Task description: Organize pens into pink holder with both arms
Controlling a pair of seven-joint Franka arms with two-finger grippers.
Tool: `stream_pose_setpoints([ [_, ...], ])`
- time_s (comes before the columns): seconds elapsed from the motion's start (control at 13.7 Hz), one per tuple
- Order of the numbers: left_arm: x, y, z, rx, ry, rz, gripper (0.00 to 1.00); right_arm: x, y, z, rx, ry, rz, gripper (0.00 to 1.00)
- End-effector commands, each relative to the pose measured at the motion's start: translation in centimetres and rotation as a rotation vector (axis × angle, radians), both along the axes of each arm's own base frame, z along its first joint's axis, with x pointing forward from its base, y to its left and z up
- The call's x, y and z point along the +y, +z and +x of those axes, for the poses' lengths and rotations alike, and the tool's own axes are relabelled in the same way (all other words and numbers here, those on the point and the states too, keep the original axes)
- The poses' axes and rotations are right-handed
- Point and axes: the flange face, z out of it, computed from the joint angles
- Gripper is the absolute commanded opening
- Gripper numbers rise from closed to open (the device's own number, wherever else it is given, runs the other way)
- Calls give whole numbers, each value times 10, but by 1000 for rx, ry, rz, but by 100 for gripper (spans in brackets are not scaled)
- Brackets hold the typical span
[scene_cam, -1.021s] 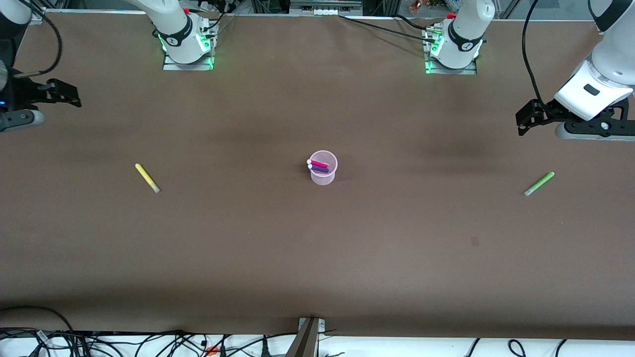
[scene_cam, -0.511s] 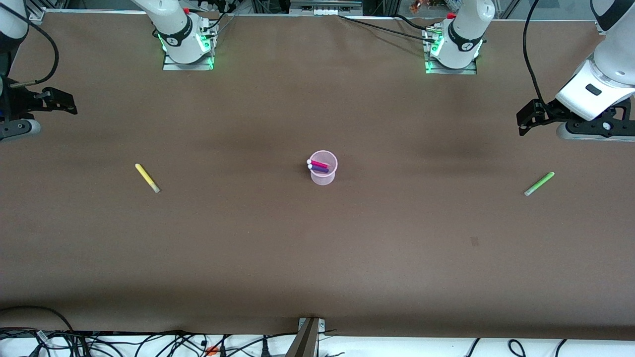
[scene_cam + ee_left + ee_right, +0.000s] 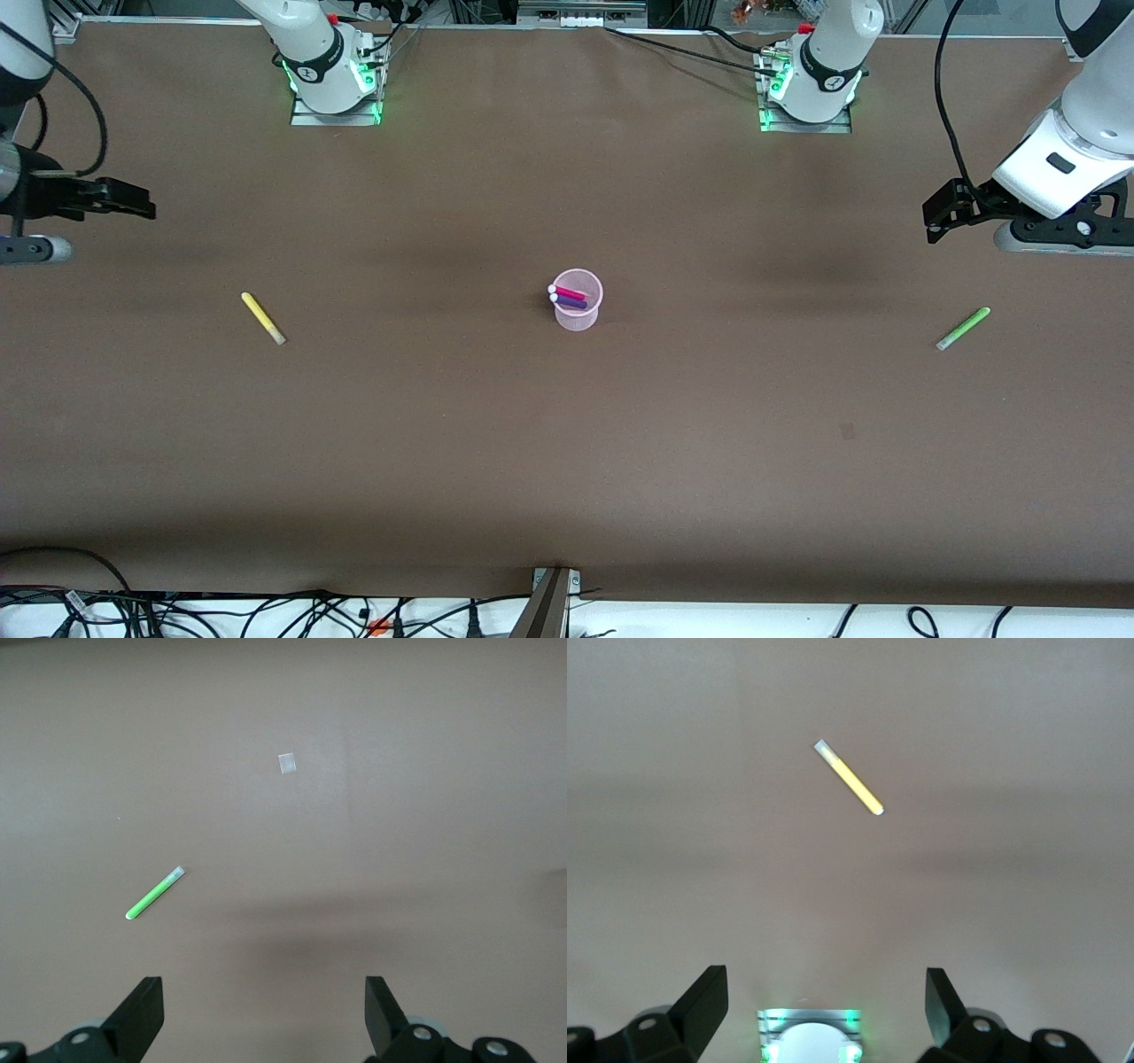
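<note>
Left gripper [image 3: 941, 213]: black two-finger pincer at the right edge of the front view, up in the air over bare table at the left arm's end; in the left wrist view [image 3: 264, 1014] its fingers stand wide apart with nothing between them.
Right gripper [image 3: 133, 202]: at the left edge of the front view, in the air over bare table at the right arm's end; in the right wrist view [image 3: 827, 1005] its fingers are spread wide and hold nothing.
Light green pen [image 3: 963, 329]: lies flat and slanted on the table in the right part of the front view, lower in the frame than the left gripper, apart from it; also seen in the left wrist view [image 3: 154, 893].
Yellow pen [image 3: 262, 318]: lies flat and slanted in the left part of the front view, lower than the right gripper, apart from it; also seen in the right wrist view [image 3: 849, 778].
Pink holder [image 3: 578, 301]: upright at the centre of the front view, well apart from both loose pens.
Magenta pen [image 3: 569, 291]: inside the holder, leaning, pale end at the rim.
Purple pen [image 3: 570, 302]: inside the holder, just beside the magenta one.
Table [image 3: 567, 461]: brown surface.
Small pale patch [image 3: 286, 764]: lies flat on the table, apart from the green pen.
</note>
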Motion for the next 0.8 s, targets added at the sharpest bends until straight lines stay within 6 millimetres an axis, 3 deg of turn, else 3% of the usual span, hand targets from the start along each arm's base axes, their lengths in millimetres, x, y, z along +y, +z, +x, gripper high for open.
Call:
stream_pose_setpoints([
  [0.0,-4,6,4,6,4,-17,100,9,-5,-11,-12,-53,-7,99],
  [0.22,-4,6,4,6,4,-17,100,13,-16,-27,-93,-34,-7,99],
  [0.73,-3,5,4,7,6,-19,100,25,-15,-24,-102,-2,-10,99],
])
